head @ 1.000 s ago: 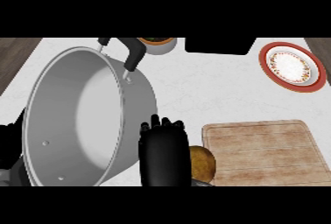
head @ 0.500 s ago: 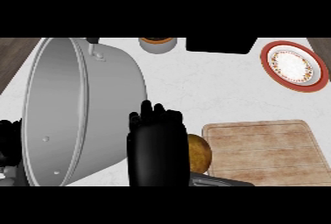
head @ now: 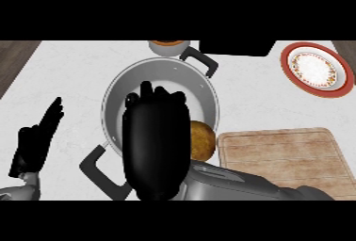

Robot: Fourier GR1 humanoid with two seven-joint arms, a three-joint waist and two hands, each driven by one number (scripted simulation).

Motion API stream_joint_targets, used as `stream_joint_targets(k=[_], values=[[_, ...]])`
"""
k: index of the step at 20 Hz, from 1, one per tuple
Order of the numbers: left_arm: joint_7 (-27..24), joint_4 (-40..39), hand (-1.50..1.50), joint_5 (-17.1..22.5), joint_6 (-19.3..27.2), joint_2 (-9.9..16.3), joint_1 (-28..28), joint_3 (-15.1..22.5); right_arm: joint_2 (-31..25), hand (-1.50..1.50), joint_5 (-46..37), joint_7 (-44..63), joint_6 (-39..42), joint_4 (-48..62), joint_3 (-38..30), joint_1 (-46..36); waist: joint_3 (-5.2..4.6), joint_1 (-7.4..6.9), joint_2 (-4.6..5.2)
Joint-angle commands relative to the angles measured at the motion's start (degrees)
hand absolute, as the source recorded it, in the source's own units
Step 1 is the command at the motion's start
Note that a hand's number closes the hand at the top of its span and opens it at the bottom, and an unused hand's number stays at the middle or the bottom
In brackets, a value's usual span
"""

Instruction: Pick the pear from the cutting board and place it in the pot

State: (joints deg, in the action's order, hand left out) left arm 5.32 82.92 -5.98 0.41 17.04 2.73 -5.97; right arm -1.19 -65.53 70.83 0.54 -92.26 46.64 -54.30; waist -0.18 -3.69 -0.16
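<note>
Pot now level, pear overhead

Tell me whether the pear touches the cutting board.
Apart. Head view shows the pear beside the right robot hand, left of the cutting board.

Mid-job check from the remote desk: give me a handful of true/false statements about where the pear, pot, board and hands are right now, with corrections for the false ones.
1. The pear lies on the cutting board. False: it is off the board, beside the right hand, at the pot's rim.
2. The right hand is over the pot. True.
3. The left hand holds the pot's handle. False: it rests open at the view's left, apart from the pot.
4. A red-rimmed plate sits at the upper right of the counter. True.
5. The cutting board has nothing on it. True.
6. The pear lies on the pot's floor. False: it is at the rim, next to the right hand.
</note>
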Motion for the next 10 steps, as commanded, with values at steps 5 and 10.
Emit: stream_joint_targets(k=[5,10], values=[[0.9,1.8,0.0,-0.5,0.4,-0.4,0.0,0.4,1.1,1.5,6.2,7.7,-9.4,13.8,-3.8,-5.5,0.08,0.2,0.54],[2.2,4.9,0.0,-0.6,1.2,-2.6,-1.7,1.6,1.2,1.5,9.5,1.8,-11.9,24.1,-5.6,-8.2,0.12,0.67,0.47]])
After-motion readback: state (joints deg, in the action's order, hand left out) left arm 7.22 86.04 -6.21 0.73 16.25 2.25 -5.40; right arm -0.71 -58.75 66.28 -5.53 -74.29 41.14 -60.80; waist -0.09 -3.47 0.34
